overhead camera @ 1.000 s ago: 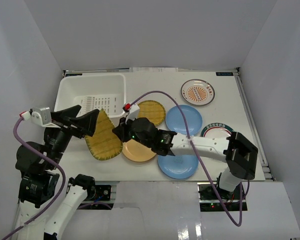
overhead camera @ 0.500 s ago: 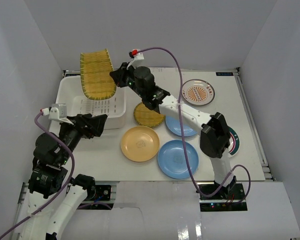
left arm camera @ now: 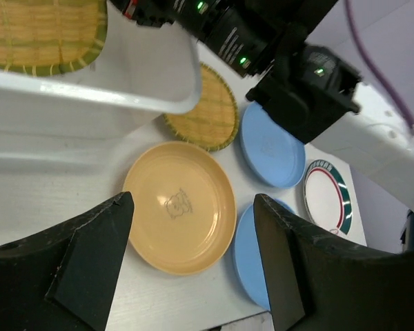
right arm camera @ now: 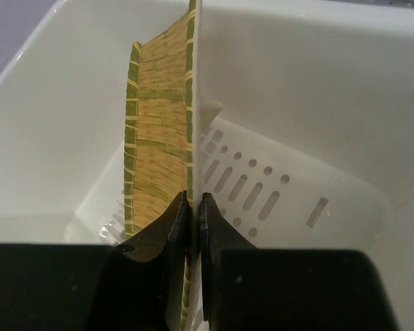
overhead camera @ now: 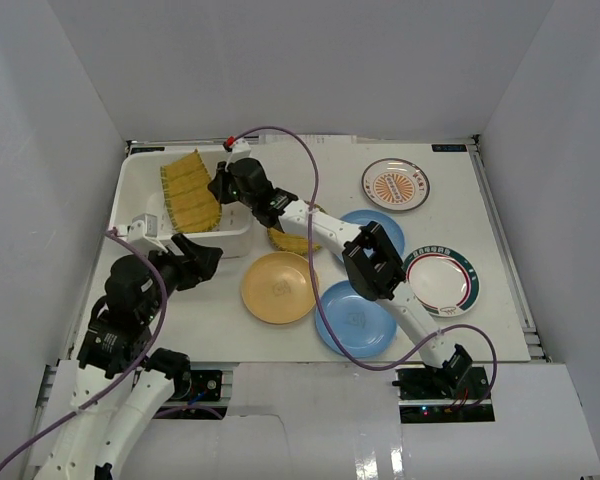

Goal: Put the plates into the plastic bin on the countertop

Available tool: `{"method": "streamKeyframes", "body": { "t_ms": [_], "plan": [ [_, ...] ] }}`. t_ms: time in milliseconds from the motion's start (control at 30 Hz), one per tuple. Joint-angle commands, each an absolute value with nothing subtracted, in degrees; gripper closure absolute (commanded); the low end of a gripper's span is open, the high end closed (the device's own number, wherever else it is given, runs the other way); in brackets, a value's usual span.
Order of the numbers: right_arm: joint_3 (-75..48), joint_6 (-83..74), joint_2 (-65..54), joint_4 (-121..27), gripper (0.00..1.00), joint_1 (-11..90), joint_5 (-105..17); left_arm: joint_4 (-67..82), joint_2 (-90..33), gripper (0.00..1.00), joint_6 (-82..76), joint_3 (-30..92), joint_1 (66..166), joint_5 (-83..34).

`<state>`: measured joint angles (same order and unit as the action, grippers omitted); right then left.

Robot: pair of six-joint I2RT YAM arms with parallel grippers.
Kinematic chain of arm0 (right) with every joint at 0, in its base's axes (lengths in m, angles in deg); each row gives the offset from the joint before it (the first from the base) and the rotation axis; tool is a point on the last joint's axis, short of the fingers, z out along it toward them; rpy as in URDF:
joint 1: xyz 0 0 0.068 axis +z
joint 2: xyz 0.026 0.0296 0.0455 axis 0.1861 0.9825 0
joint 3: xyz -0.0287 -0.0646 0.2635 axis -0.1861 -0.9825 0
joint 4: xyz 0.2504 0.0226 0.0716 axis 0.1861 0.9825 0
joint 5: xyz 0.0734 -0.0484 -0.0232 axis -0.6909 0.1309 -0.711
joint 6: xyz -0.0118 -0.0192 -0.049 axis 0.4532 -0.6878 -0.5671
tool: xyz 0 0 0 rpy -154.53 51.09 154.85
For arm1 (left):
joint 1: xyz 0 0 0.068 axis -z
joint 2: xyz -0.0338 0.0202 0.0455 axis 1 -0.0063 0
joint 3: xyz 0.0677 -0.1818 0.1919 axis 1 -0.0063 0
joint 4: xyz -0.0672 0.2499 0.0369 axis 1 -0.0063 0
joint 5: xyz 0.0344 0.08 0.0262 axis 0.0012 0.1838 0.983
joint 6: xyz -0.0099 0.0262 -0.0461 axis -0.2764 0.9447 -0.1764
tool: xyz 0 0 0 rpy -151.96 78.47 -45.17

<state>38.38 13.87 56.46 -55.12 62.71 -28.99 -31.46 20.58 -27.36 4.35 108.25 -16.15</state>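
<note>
Since half a second ago, the right tool has come down with the yellow woven plate. Back then the plate was up high over the far edge of the plastic bin. Now it is low, inside the bin, in the upper left of the top view.

The right wrist view shows the right tool's two fingers pinched tight on the plate's rim. The plate stands on its edge, leaning against no wall that I can see. I cannot tell if its low edge touches the slotted floor.

The left tool is wide open with nothing in it. It hangs over the bench, just beside the bin's near right corner. In the left wrist view, the plain orange-yellow plate shows between its spread fingers.

Six plates lie flat on the bench. The orange-yellow plate sits in the lower middle of the top view. Another yellow woven plate lies just above it, partly under the right arm. One light blue plate is to the right of the orange-yellow one, and another light blue plate is farther up. A white plate with an orange pattern is in the upper right. A white plate with a green ring lies near the right edge.
</note>
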Motion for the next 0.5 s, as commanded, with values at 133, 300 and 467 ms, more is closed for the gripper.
{"method": "streamKeyframes", "body": {
  "t_ms": [133,300,467],
  "plan": [
    [38.50,15.62,54.06,-61.22,0.54,63.20,-29.32,-38.52,16.56,0.18,-37.10,-3.90,108.63,-19.82],
    [38.41,14.31,50.38,-60.07,0.26,63.11,-29.49,-32.29,15.86,0.15,-41.15,-10.94,108.54,-24.84],
    [31.85,10.88,40.83,-57.44,0.16,63.02,-29.93,-23.87,10.07,0.13,-43.53,-16.92,108.71,-26.15]
  ]
}}
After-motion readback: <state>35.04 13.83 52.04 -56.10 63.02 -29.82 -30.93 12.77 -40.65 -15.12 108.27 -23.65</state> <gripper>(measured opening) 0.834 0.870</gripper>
